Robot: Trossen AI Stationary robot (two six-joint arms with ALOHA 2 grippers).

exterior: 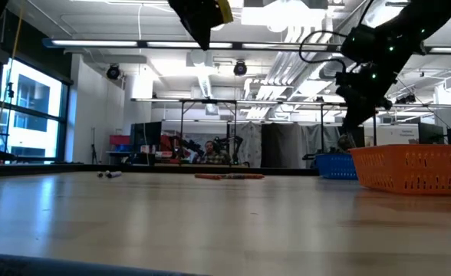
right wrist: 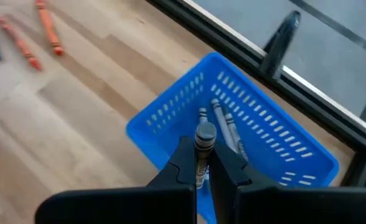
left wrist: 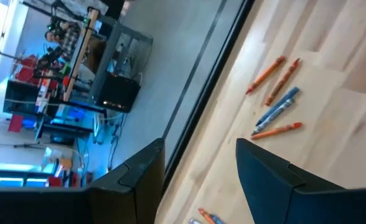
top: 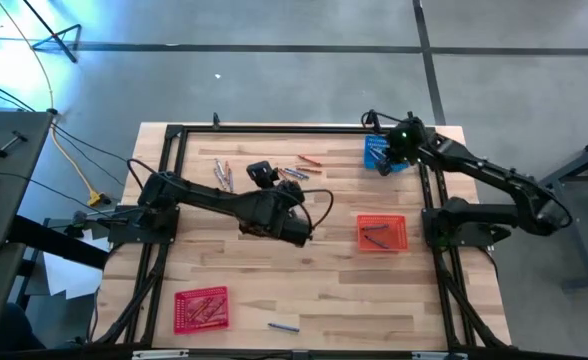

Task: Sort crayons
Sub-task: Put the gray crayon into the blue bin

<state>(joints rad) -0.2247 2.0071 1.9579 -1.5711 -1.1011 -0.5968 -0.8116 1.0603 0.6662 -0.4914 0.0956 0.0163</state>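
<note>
Right tool (right wrist: 201, 163) clamped on a grey-blue crayon (right wrist: 204, 138), held upright over the blue basket (right wrist: 276, 149) at the far right of the worktop (top: 324, 290); three more grey-blue crayons (right wrist: 226, 130) lying inside that basket. Left tool (left wrist: 198, 171) partly open with nothing between its fingers, poised above the worktop's middle, near loose orange and blue crayons (left wrist: 276, 102) toward the far edge. Orange basket (top: 382, 232) right of centre with a few sticks inside; red basket (top: 202, 307) at the near left; one blue crayon (top: 283, 326) alone by the near edge.
</note>
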